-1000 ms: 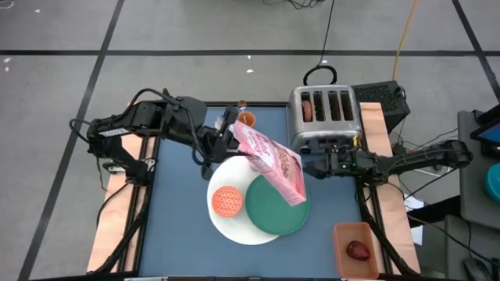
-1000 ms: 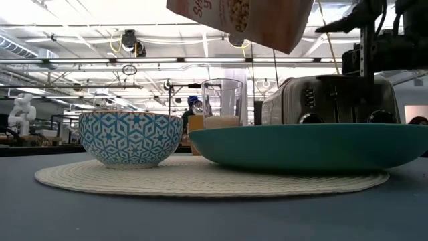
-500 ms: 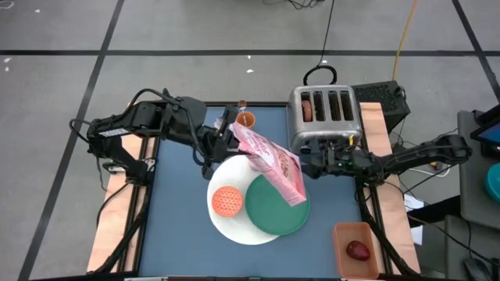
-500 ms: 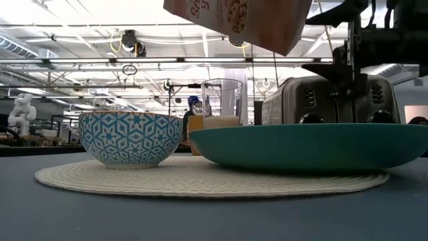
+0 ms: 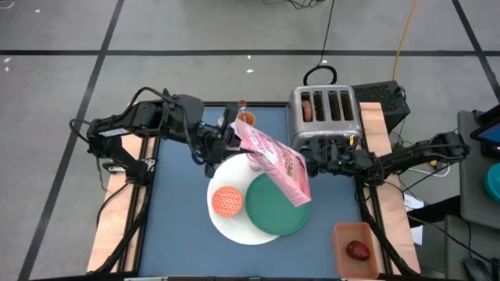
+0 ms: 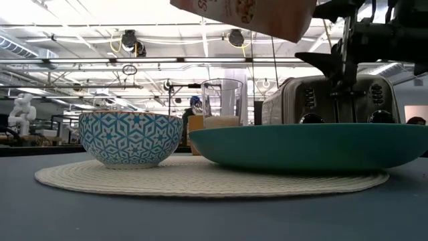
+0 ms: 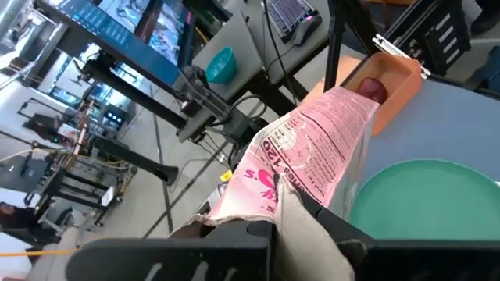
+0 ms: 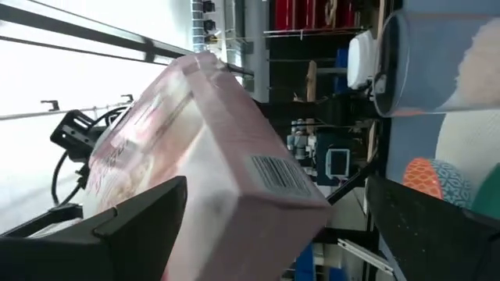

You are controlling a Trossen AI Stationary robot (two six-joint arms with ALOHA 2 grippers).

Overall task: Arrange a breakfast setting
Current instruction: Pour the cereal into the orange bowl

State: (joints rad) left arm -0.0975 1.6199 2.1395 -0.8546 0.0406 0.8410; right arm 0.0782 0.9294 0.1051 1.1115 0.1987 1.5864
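Nearest the front edge of the dark blue tabletop [image 5: 176, 203], a tan rectangular bin [image 5: 356, 250] sits at the right corner with a dark-red fruit [image 5: 358, 250] inside, well apart from the rest. Bare surface lies open along the left side and the front. Toward the middle, a large white round woven placemat carries a small orange-patterned bowl [image 5: 227, 200] and a green round plate [image 5: 275, 207] side by side, the green one overhanging the white rim.

Above them hangs a pink cereal box [image 5: 277, 165], tilted, its far end clamped in the left gripper [image 5: 232, 136], jaws closed on it. The right gripper [image 5: 316, 164] is just beside the box's lower end with jaws spread; its wrist view shows the box's barcoded corner [image 8: 234, 179] between them, contact unclear.

From table height the bowl looks blue-patterned [image 6: 130, 138], and a glass of milk [image 6: 222, 104] stands behind it, partly hidden under the box from overhead. At the back edge sit an orange cup [image 5: 245, 119] and a silver four-slot toaster [image 5: 324, 115], close behind the right gripper.
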